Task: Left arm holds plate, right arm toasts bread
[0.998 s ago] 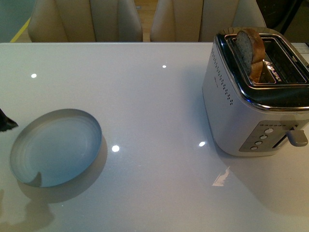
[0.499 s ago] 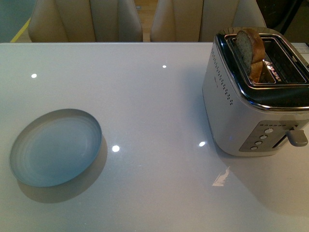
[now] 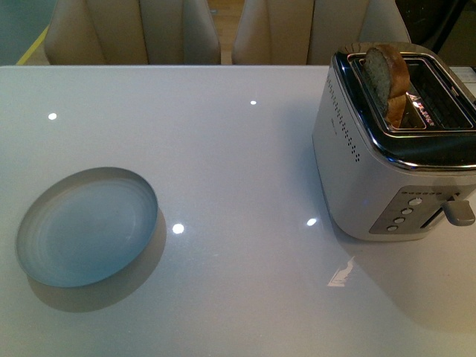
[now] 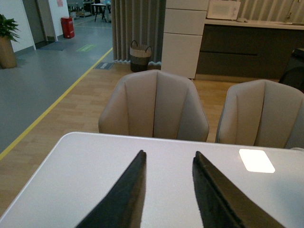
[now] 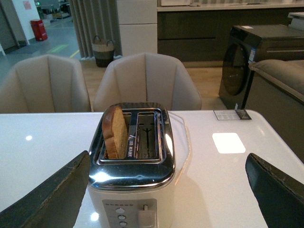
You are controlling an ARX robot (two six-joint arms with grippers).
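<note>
The pale grey-blue plate point(image 3: 87, 226) lies empty on the white table point(image 3: 238, 149) at the front left. The bread slice point(image 3: 387, 74) stands upright in the left slot of the silver toaster point(image 3: 387, 171) at the right, its top sticking out; it also shows in the right wrist view point(image 5: 115, 131). Neither arm shows in the front view. My left gripper point(image 4: 168, 159) is open and empty above bare table, facing the chairs. My right gripper point(image 5: 166, 190) is wide open, its fingers either side of the toaster point(image 5: 133, 175), a little back from it.
Two beige chairs point(image 3: 134, 30) stand behind the table's far edge. The toaster's lever point(image 3: 460, 212) and buttons face the front. A small card point(image 5: 232, 114) lies on the table beyond the toaster.
The left gripper's fingertip at the left edge of the front view, beside the plate, has withdrawn out of view. Plate, toaster and bread have not moved.
</note>
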